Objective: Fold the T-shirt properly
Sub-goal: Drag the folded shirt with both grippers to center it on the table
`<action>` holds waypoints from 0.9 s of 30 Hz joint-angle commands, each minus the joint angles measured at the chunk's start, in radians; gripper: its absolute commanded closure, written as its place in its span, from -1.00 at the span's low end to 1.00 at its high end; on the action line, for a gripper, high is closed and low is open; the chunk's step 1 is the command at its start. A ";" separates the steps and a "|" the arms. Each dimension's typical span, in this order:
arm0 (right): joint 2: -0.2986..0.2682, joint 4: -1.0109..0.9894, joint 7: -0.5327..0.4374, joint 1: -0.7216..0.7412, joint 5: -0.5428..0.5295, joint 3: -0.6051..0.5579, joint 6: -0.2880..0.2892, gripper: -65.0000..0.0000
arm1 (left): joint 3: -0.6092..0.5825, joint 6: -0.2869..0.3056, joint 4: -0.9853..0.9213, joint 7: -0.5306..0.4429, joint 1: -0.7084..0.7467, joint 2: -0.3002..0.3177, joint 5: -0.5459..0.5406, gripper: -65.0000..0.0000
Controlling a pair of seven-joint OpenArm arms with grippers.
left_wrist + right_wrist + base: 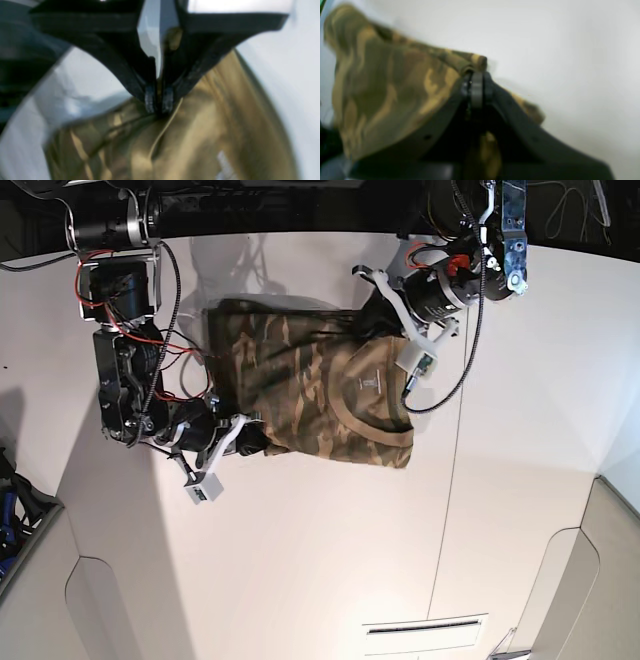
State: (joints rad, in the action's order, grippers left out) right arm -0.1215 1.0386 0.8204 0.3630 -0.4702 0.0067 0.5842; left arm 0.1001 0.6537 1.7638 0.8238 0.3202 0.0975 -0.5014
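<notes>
T-shirt (pixel 300 395) status: the camouflage garment lies on the white table (pixel 330 560) in the far half of the base view, between the two arms, and is partly gathered. The collar is at the right end, and the body runs away to the left. Its long axis at this stage runs side to side, from one gripper to the other.

Table clearance: bare surface extends well toward the near edge and to either flank of the cloth. The far side is crowded by the arm bases and cabling, so free room for moving lies mainly nearward.

Left gripper (pixel 159 103): jaws clenched on a pinch of cloth. In its wrist view the fabric hangs away below the tips, with a light seam line running from the grip. In the base view it holds the far corner on that view's right.

Right gripper (pixel 476 82): jaws clamped on a rolled hem or edge. Cloth drapes to one side of the fingers in its wrist view. In the base view it holds the near corner on that view's left.

Judgement: both arms are equally engaged at opposite ends. The next move probably depends on carrying both held edges together toward open table.
</notes>
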 commanded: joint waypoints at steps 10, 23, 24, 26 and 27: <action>-0.062 0.051 0.104 -0.080 -0.197 0.003 0.009 1.00 | 0.050 -0.040 -0.026 -0.028 -0.082 0.056 -0.010 0.86; -0.059 0.290 0.106 -0.341 -0.257 0.012 0.015 1.00 | 0.050 -0.067 -0.199 -0.037 -0.216 0.055 -0.010 0.86; -0.058 0.307 0.108 -0.354 -0.256 0.012 0.015 1.00 | 0.050 -0.067 -0.206 -0.038 -0.229 0.055 -0.010 0.86; -0.058 0.341 0.109 -0.384 -0.257 0.012 0.015 1.00 | 0.050 -0.067 -0.213 -0.039 -0.251 0.055 -0.011 0.86; -0.058 0.358 0.109 -0.400 -0.262 0.012 0.015 1.00 | 0.050 -0.068 -0.214 -0.039 -0.259 0.055 -0.010 0.86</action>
State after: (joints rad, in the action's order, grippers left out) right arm -0.1745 1.3846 0.9112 -0.0387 -0.7357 0.0189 0.5987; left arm 0.1486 0.5865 1.5391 0.7906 0.0715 0.1490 -0.5037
